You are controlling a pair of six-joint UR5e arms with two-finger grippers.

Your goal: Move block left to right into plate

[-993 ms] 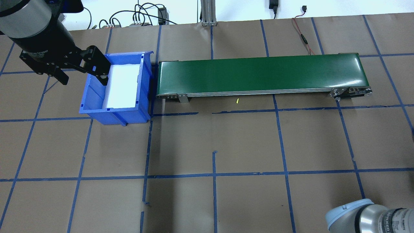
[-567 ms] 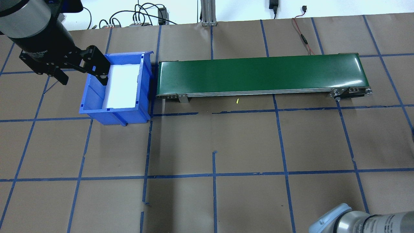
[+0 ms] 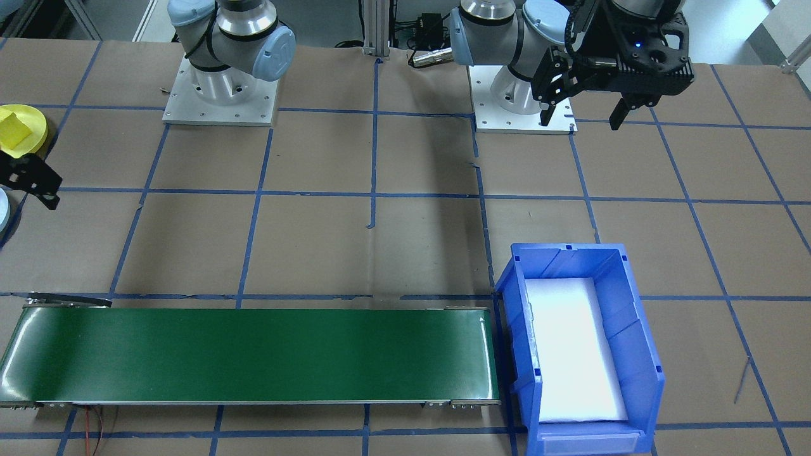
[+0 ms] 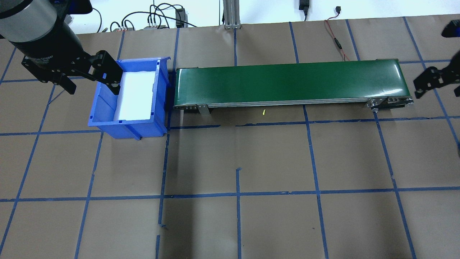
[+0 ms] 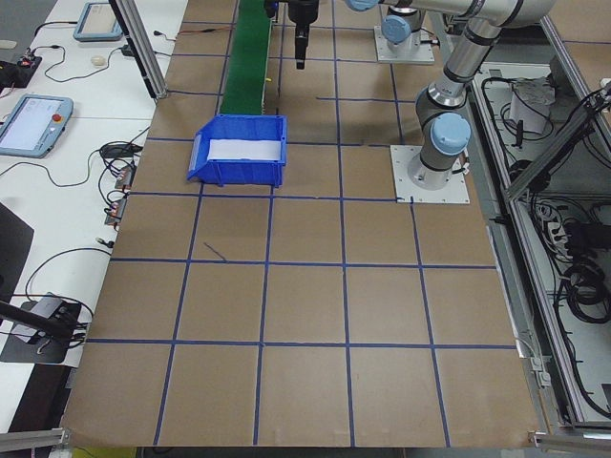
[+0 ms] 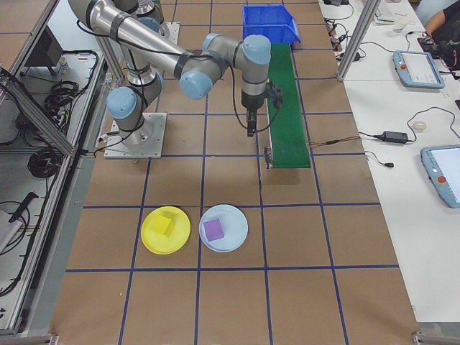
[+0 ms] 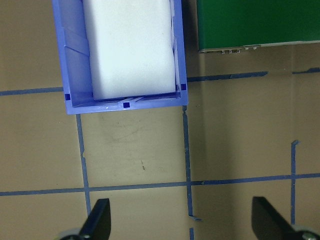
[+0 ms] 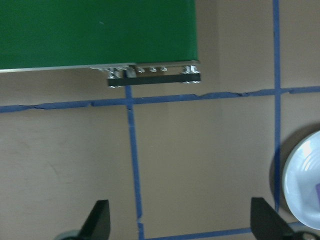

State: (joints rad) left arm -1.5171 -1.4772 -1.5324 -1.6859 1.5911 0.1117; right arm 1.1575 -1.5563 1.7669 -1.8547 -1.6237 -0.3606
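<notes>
Block (image 6: 166,224): the small yellow foam cube already lies inside the round bright yellow plastic plate (image 6: 152,241), at the robot's right end of the table. I judge this delivery done.

- Brown paper-covered table with a blue tape grid (image 4: 273,158): carries the whole route.
- Long green conveyor belt (image 4: 287,81): runs from the robot's left to its right, probably to carry blocks between arms that cannot reach each other's end. Nothing rides on it.
- Blue plastic bin (image 4: 104,108): butts against the belt's left end and holds a white foam pad (image 4: 134,95). I see no blocks in it, so the supply looks exhausted.
- Pale blue round plate (image 6: 233,215): sits just beside the yellow one and holds a purple foam cube (image 6: 213,229). The blocks seem sorted by colour.
- Left gripper (image 3: 583,117): hangs above the table on the robot's side of the bin, fingers spread wide and holding nothing. It looks parked where it could dip into the bin.
- Right gripper (image 8: 180,222): fingers also spread and empty. It is moving fast just past the belt's right end.
- Tiny yellow scrap (image 4: 263,112): lies on the paper just beside the belt. It may be a foam crumb, but it is too small to tell.
</notes>
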